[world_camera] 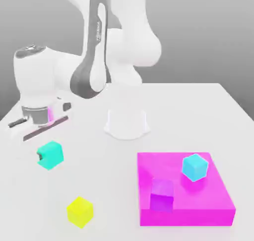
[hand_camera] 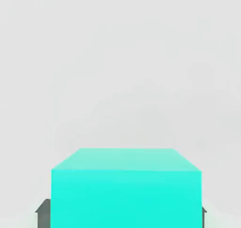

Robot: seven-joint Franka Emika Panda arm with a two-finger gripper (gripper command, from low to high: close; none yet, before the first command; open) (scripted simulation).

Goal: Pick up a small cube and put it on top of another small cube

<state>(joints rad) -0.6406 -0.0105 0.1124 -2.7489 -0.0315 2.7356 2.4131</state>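
Note:
The small turquoise cube (world_camera: 50, 154) sits at the exterior view's left, below the robot's white hand (world_camera: 35, 93). In the hand view the same cube (hand_camera: 126, 187) lies close between two dark fingers (hand_camera: 43, 214), one at each side face. My gripper (hand_camera: 123, 213) is shut on this cube. A dark fingertip (world_camera: 39, 158) shows at the cube's left face in the exterior view. I cannot tell whether the cube rests on the table or hangs just above it. A yellow cube (world_camera: 80, 211) of about the same size lies nearer the front, apart from it.
A flat magenta slab (world_camera: 198, 205) lies at the exterior view's right, carrying a sky-cyan cube (world_camera: 194, 166) and a purple cube (world_camera: 162, 195). The arm's white base (world_camera: 127, 123) stands at the table's middle back. The white table (world_camera: 114, 185) runs between the cubes and the slab.

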